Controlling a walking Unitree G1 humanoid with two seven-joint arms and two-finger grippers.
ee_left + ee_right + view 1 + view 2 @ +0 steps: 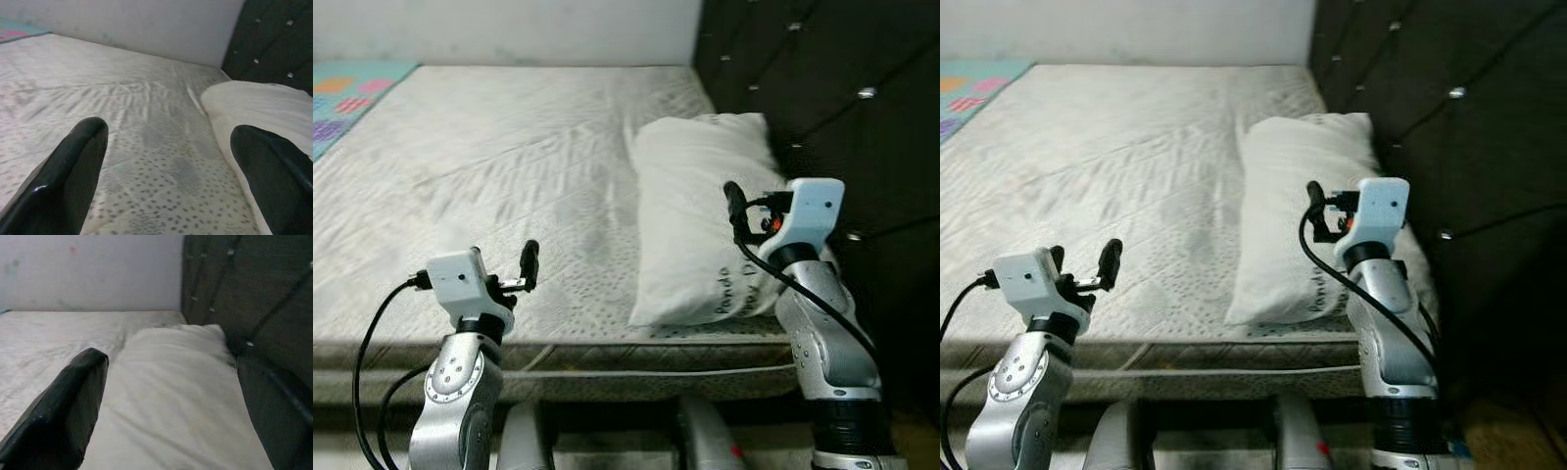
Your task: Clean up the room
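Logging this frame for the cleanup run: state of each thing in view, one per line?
Pillow: lying flat on the bed beside the headboard, not held.
Mattress: bare, lightly creased.
Left claw: open, over the mattress near the bed's front edge, holding nothing.
Right claw: open, raised over the pillow, holding nothing.
Headboard: upright, dark, tufted.
Mat: lying flat at the bed's far left corner.

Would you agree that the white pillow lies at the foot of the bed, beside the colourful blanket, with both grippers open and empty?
Not quite: the white pillow lies against the dark tufted headboard, as the left eye view shows. The colourful blanket is at the far opposite end. The left gripper and right gripper are indeed open and empty.
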